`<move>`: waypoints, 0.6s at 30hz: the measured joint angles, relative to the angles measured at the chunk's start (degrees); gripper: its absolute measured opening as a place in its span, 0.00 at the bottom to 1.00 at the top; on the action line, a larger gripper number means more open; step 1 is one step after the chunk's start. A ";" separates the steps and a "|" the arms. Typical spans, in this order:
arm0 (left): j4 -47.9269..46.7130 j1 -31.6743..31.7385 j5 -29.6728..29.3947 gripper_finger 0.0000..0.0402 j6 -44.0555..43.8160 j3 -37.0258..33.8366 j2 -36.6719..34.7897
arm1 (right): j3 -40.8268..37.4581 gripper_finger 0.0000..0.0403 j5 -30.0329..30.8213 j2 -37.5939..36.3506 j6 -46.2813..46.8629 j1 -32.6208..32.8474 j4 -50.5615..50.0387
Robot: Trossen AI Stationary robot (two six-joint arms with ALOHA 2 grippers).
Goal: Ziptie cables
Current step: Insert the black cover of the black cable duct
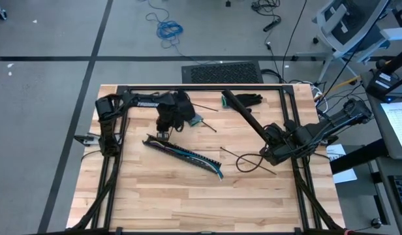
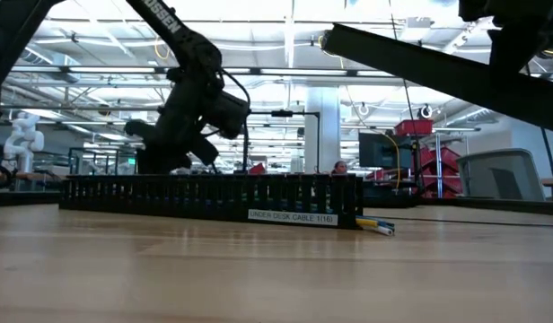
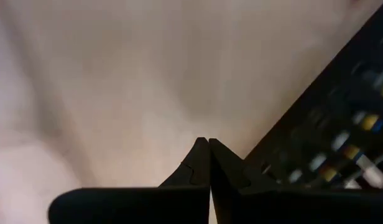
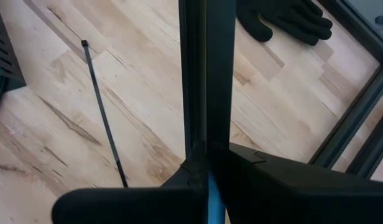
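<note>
Grey tiled floor (image 1: 51, 39) around light wood table (image 1: 188, 196), blue coiled cord (image 1: 168, 28) on floor, grey office chair (image 1: 351, 23) at corner; ceiling strip lights (image 2: 285, 27), white columns, red equipment rack (image 2: 429, 152) beyond

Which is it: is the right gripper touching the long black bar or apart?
Touching. The right wrist view shows the right gripper shut on the long black bar, which runs out from between its fingers.

cables (image 1: 188, 155) lie in slotted strip (image 1: 163, 145) mid-table (image 1: 155, 196), glove (image 1: 248, 99) behind.
</note>
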 joint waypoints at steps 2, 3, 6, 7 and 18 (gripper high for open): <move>1.94 -1.46 0.02 0.00 -1.10 -0.78 0.00 | -0.01 0.02 -0.02 0.00 -0.07 0.00 0.01; 2.20 -2.19 0.07 0.00 -1.41 -1.02 0.00 | -0.02 0.02 -0.02 0.00 -0.05 0.00 0.01; 0.38 -4.44 1.34 0.00 -2.78 -1.54 0.00 | -0.02 0.02 -0.03 0.00 -0.04 0.00 0.09; -0.10 -5.38 2.01 0.00 -3.94 -1.55 0.00 | -0.02 0.02 -0.02 0.00 -0.11 0.00 0.02; -0.12 -16.54 7.74 0.00 -11.86 -1.57 0.00 | -0.02 0.02 0.19 0.00 -0.12 0.00 -0.56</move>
